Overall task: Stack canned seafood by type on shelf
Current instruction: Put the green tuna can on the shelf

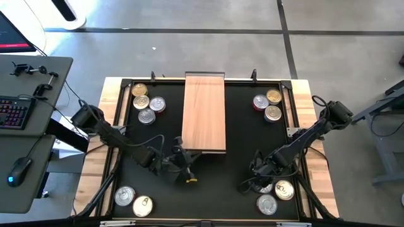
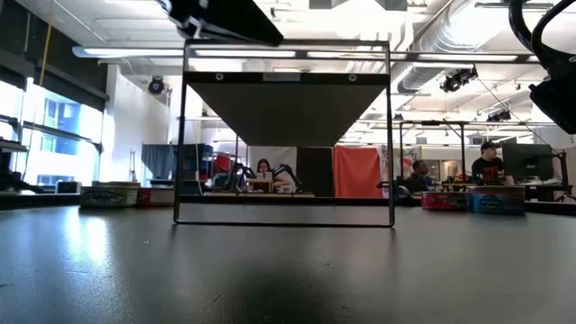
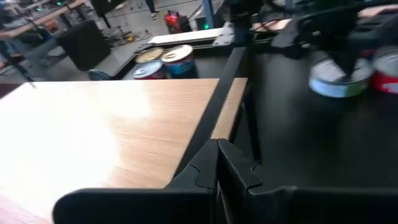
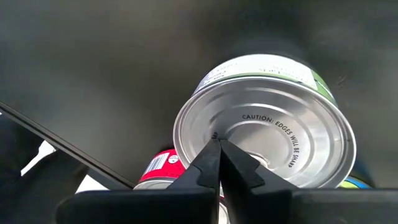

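Note:
The shelf (image 1: 204,113) is a light-wood plank on a black frame (image 2: 288,220) in the middle of the black mat. Canned seafood stands in clusters at the far left (image 1: 146,104), far right (image 1: 268,105), near left (image 1: 132,200) and near right (image 1: 278,191). My left gripper (image 1: 186,161) is shut and lies nearly level at the shelf's near end, its tips (image 3: 219,149) beside the plank's black edge rail (image 3: 217,93). My right gripper (image 1: 259,173) is shut and slants down over a silver-lidded can (image 4: 267,143) of the near-right cluster. My left gripper's shut tips stand at the near end of the shelf's black edge rail; I cannot tell whether they touch it. My right gripper's shut fingertips (image 4: 214,155) come from above onto the can's lid (image 4: 236,134), near its rim. I cannot tell whether they touch it. The can (image 3: 339,81) sits flat on the mat.
A red-labelled can (image 4: 158,168) stands right beside the silver-lidded one. The mat has a raised black border inside pale wooden table edges (image 1: 319,164). A desk with a keyboard (image 1: 16,110) stands left of the table. People sit at benches in the room behind (image 2: 486,166).

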